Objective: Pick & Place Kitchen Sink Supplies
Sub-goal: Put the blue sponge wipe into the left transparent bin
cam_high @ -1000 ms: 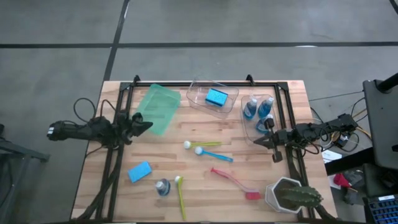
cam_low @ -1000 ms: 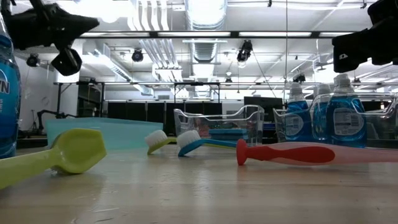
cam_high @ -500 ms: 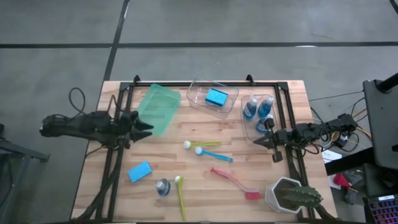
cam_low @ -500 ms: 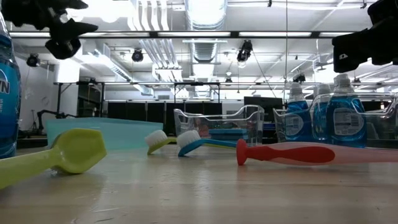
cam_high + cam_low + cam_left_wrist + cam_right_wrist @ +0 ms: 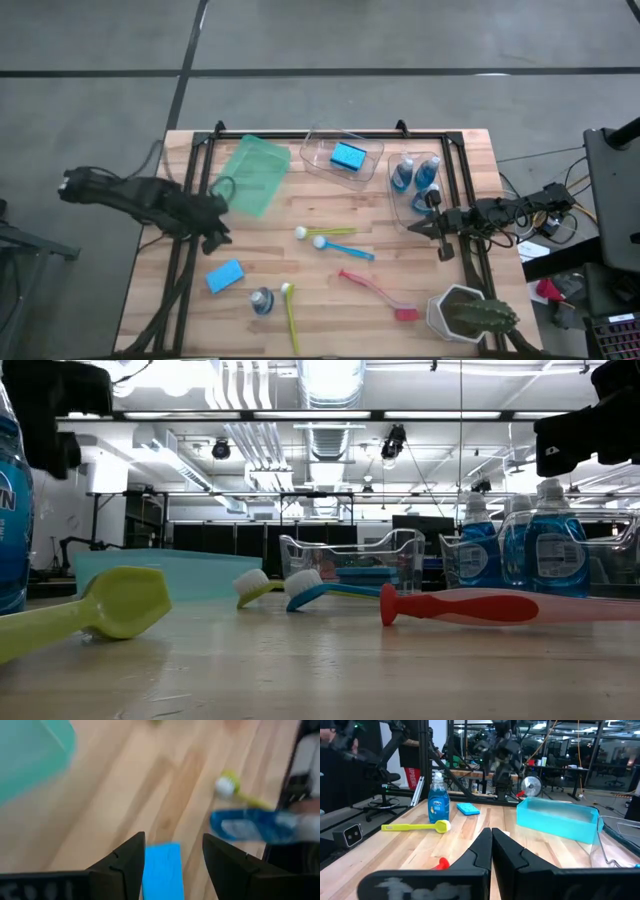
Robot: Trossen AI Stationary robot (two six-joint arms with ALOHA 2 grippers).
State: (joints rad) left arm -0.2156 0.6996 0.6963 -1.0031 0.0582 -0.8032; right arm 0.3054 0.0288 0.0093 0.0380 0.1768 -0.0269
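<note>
From above, a light-blue rectangular sponge [image 5: 225, 275] is seen lying flat on the wooden table [image 5: 330, 290], with a small blue-liquid bottle [image 5: 262, 300] and a yellow-green long-handled brush [image 5: 290, 315] near it. Only in the left wrist view is that sponge [image 5: 162, 870] shown framed between the spread fingers of the left gripper [image 5: 172, 865], which holds nothing; the bottle [image 5: 255, 826] and brush [image 5: 235, 790] appear beyond. The left gripper [image 5: 215, 235] is angled down over the table beside a green plastic bin [image 5: 252, 175]. The right gripper [image 5: 428, 229] is held level by a clear bin [image 5: 415, 195], its fingers [image 5: 507, 852] pressed together and empty.
</note>
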